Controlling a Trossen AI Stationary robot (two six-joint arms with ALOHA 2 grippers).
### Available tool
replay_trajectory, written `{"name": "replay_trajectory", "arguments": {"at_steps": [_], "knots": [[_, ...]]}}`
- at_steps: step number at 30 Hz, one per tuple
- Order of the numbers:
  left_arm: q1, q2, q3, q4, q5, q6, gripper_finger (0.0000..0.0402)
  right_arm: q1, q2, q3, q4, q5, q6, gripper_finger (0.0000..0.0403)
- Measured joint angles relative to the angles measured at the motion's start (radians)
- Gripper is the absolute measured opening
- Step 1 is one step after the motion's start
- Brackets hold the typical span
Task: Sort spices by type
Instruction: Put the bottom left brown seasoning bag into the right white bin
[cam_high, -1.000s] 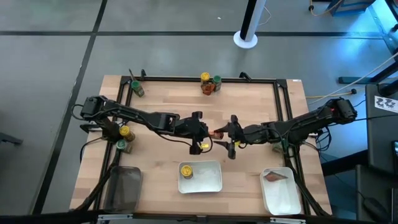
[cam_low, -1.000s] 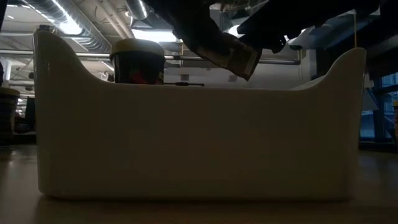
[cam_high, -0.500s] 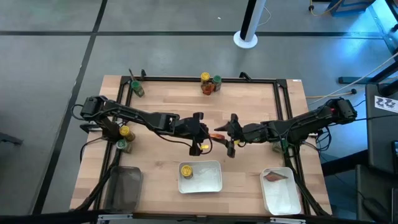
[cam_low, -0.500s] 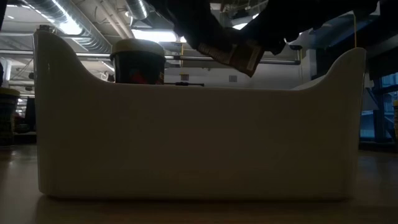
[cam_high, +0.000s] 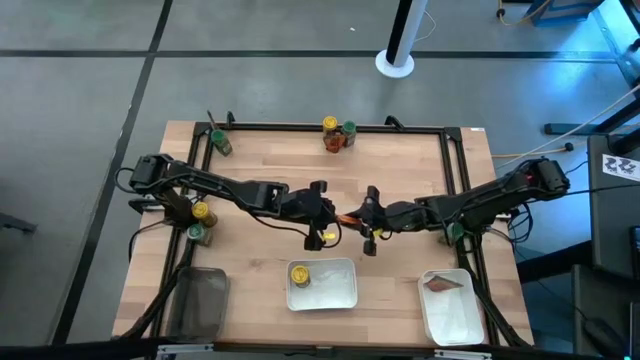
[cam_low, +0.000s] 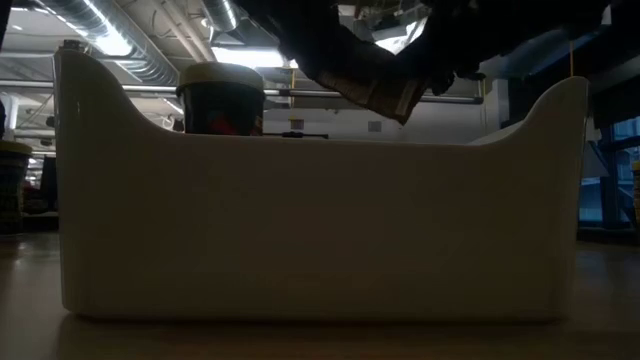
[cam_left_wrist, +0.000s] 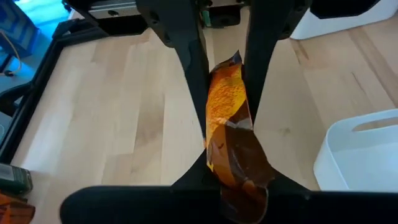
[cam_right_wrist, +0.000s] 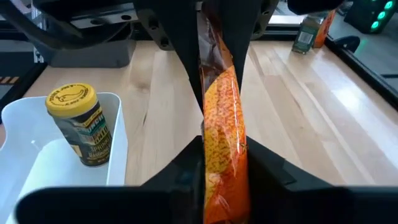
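Observation:
An orange and brown spice packet (cam_high: 347, 217) hangs over the middle of the table, stretched between my two grippers. My left gripper (cam_high: 333, 216) is shut on its brown end and my right gripper (cam_high: 360, 219) is closing on its orange end. In the left wrist view the packet (cam_left_wrist: 227, 106) runs away from my own fingers to the right gripper's fingers. The low view shows the packet (cam_low: 385, 92) above the white tray's rim. A yellow-capped jar (cam_high: 299, 273) stands in the middle white tray (cam_high: 338, 292). My left gripper pinches the packet's brown end (cam_left_wrist: 239, 177) between its two fingers, which slant down from the table's left. The packet is lifted clear of the table. My right gripper is closing on the packet's orange end (cam_right_wrist: 221, 152) between its two fingers, coming from the table's right and slanting slightly down. The packet's flat faces lie against the fingers (cam_right_wrist: 186, 168).
A second white tray (cam_high: 455, 318) at the near right holds a red packet (cam_high: 440, 285). A dark bin (cam_high: 197, 303) stands at the near left. Jars stand at the far edge (cam_high: 330, 125), far left (cam_high: 218, 140), left (cam_high: 200, 212) and right (cam_high: 455, 235).
My right gripper is closing on the packet's free end, which stood bare a second ago in the low view. My left gripper has kept its hold, and the packet stays in the air at the same place.

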Motion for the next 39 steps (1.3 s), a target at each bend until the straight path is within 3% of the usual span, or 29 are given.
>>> {"name": "replay_trajectory", "arguments": {"at_steps": [12,23,33,39], "knots": [[0.000,0.000,0.000,0.021,0.003,-0.047,0.0042,0.000,-0.012,0.002,-0.036,0.005,-0.028,0.0064],[-0.003,-0.004,0.003,0.101,0.004,-0.077,0.0064,0.031,-0.132,0.001,-0.148,0.052,-0.029,0.0061],[-0.003,-0.028,0.007,0.103,0.006,-0.046,0.0167,0.096,-0.177,0.001,-0.249,0.123,-0.012,0.0060],[-0.003,-0.092,0.009,-0.027,0.005,-0.084,0.0185,0.168,-0.267,0.001,-0.369,0.186,0.075,0.0062]]}}
